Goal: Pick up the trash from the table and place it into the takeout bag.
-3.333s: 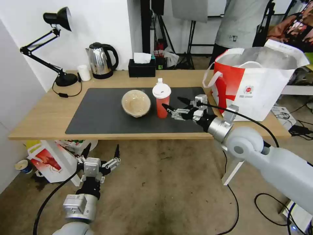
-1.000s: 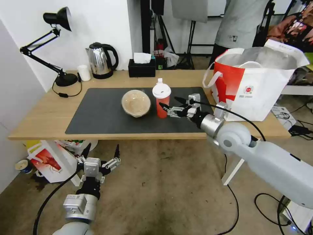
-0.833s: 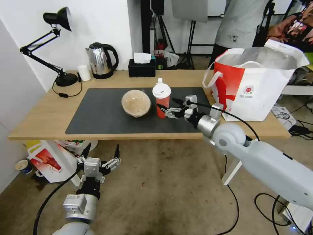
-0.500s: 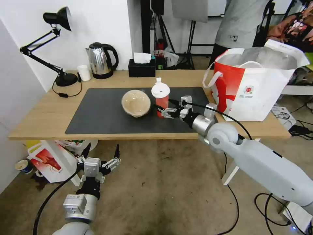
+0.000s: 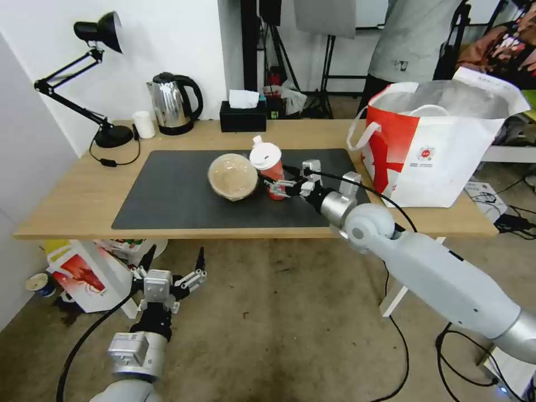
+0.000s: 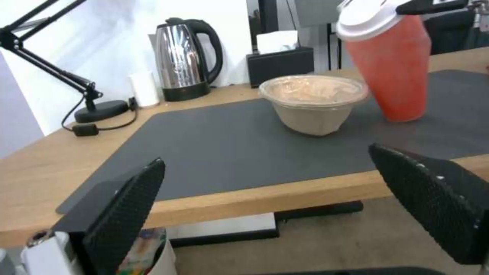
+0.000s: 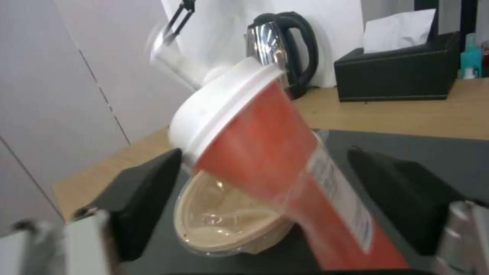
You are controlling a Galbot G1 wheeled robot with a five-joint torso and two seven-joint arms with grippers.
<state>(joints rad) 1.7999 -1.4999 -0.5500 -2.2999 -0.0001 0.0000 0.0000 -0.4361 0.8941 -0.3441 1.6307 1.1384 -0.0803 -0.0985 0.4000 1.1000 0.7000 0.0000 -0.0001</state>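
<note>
A red drink cup [image 5: 268, 169] with a white lid leans over towards the beige bowl [image 5: 233, 176] on the dark mat [image 5: 167, 192] of the table [image 5: 72, 195]. My right gripper [image 5: 277, 182] is open, one finger on each side of the cup's lower body. In the right wrist view the tilted cup [image 7: 275, 160] sits between the spread fingers [image 7: 148, 191], its lid over the bowl [image 7: 229, 223]. The takeout bag [image 5: 441, 151] stands open at the table's right end. My left gripper [image 5: 170, 267] hangs open below the table's front edge, facing the cup [image 6: 395, 68] and bowl [image 6: 313, 101].
A steel kettle [image 5: 174, 103], a black tissue box [image 5: 243, 116], a small white cup [image 5: 144, 124] and a black desk lamp [image 5: 103, 84] line the back of the table. A red-and-white carton [image 5: 84, 273] sits on the floor under the left end.
My right gripper has slid left across the mat until its fingers straddle the cup. The cup, upright before, now tips left against the bowl. The left arm has not moved.
</note>
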